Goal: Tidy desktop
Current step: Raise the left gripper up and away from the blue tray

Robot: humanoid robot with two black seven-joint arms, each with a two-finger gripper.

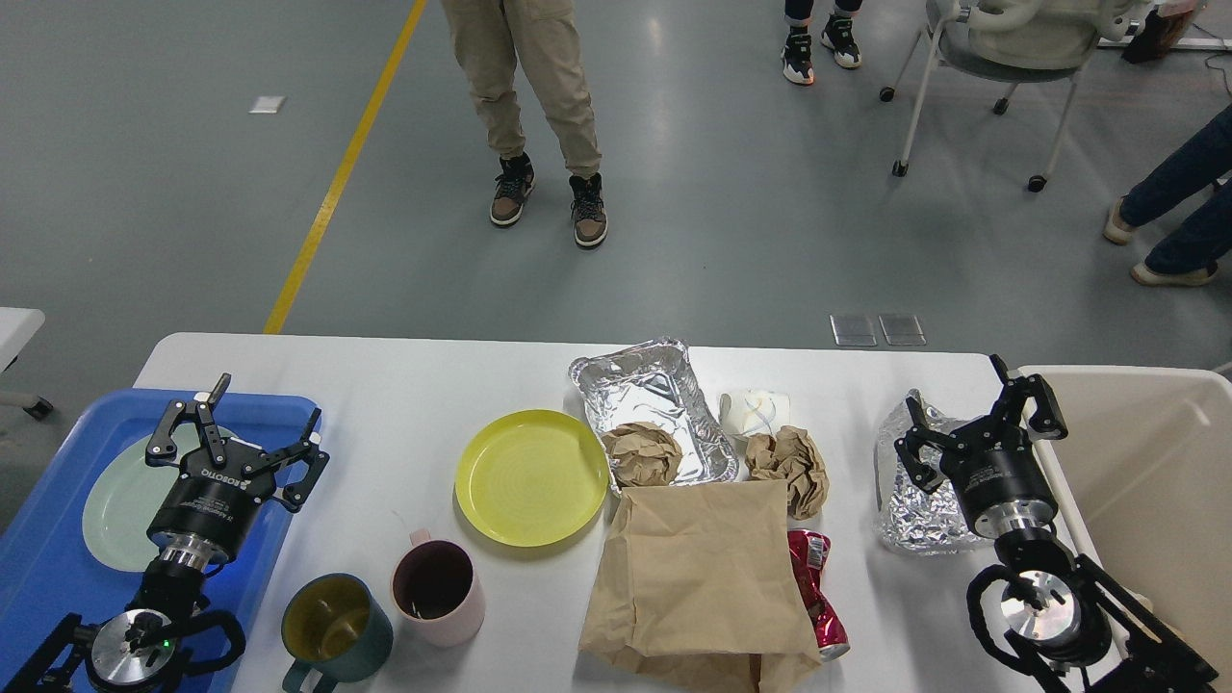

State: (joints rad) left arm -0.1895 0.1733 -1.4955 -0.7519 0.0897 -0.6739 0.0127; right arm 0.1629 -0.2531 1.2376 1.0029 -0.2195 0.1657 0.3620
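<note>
The desktop (404,385) spanned the foreground, holding everything else. Near its middle lay a brown paper bag (698,568). Left of the bag sat a yellow plate (532,477); behind the bag, a foil tray (654,404). Far left of the bag, the left gripper (236,433) hung spread and empty; far right, the right gripper (972,419) was spread too.
</note>
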